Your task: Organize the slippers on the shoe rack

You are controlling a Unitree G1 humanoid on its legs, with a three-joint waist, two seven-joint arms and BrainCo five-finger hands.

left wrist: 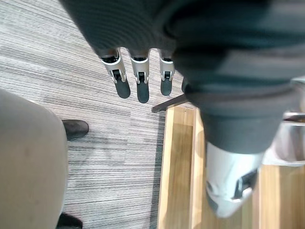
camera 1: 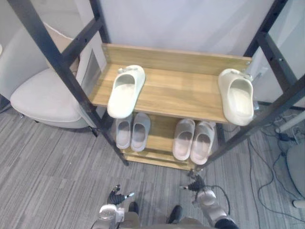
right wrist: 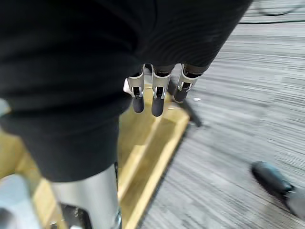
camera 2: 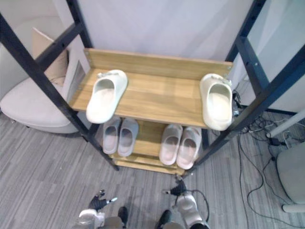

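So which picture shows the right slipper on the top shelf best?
The right eye view: the right slipper sits whole, near the middle. The left eye view has it whole too, nearer the edge. The wrist views face the floor and the rack base.

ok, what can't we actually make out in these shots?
Grey pair and pink pair on the lower shelf: toes just visible below the top shelf, eye views.
Chair: crossed by the rack post, cut off at the left edge, left eye view.
Left hand and right hand: tiny at the eye views' bottom edge; the wrist views show straight fingers.
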